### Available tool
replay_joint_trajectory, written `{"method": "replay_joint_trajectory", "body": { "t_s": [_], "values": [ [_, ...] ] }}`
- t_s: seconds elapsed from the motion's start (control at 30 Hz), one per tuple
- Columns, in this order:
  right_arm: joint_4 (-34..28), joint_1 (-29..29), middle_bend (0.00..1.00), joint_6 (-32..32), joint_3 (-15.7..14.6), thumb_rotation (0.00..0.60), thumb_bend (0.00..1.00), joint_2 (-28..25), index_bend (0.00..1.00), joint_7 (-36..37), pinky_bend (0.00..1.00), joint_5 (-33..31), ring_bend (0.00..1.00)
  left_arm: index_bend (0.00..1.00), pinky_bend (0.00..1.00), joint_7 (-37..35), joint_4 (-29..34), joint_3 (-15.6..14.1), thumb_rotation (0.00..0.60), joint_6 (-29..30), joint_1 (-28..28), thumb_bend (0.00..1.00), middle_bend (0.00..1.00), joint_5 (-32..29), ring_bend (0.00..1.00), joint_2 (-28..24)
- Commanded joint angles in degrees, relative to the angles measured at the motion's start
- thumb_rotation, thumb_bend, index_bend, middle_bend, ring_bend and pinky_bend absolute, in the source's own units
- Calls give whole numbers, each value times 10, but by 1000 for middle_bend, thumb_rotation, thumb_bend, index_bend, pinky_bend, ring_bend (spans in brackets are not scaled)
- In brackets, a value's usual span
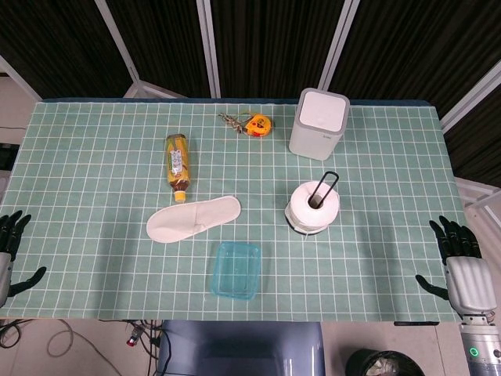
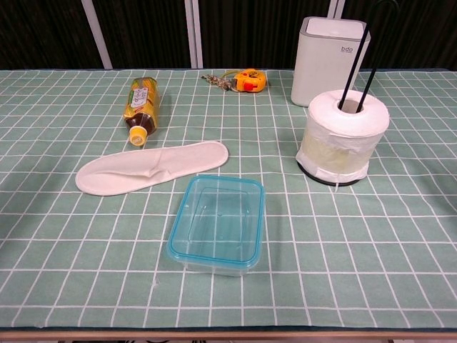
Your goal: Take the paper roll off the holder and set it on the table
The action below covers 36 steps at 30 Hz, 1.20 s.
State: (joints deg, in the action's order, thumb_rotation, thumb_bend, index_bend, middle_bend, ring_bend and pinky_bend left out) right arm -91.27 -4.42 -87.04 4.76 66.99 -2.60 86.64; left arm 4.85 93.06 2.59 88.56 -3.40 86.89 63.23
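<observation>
I held both hands off the table edge, fingers spread and empty: the right hand (image 1: 467, 269) at the near right corner, the left hand (image 1: 9, 254) at the near left. The roll (image 1: 314, 205) sat well ahead and inboard of my right hand, threaded on the holder (image 1: 328, 182), whose black wire loop rose through its core. I judged it light, soft and easily crushed, best gripped gently around its sides and lifted straight up clear of the loop.
</observation>
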Motion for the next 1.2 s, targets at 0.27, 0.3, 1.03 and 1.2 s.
{"method": "replay_joint_trajectory", "body": {
  "t_s": [0.27, 0.3, 1.03, 1.2],
  "values": [
    [-40, -8, 0, 46, -6, 600, 100, -1, 0, 120, 42, -19, 1, 41, 21, 2, 4, -2, 600, 2, 2, 176, 0, 4, 0, -1],
    [-45, -14, 0, 64, -6, 600, 97, -4, 0, 152, 32, -23, 0, 41, 21, 3, 4, -2, 600, 3, 2, 176, 0, 3, 0, 0],
    [50, -131, 0, 220, 84, 600, 44, 149, 0, 405, 0, -131, 0, 41, 21, 2, 3, 4, 600, 0, 3, 176, 0, -10, 0, -1],
    [71, -147, 0, 232, 89, 600, 44, 192, 0, 380, 0, -151, 0, 41, 21, 4, 3, 2, 600, -1, 3, 176, 0, -10, 0, 0]
  ]
}}
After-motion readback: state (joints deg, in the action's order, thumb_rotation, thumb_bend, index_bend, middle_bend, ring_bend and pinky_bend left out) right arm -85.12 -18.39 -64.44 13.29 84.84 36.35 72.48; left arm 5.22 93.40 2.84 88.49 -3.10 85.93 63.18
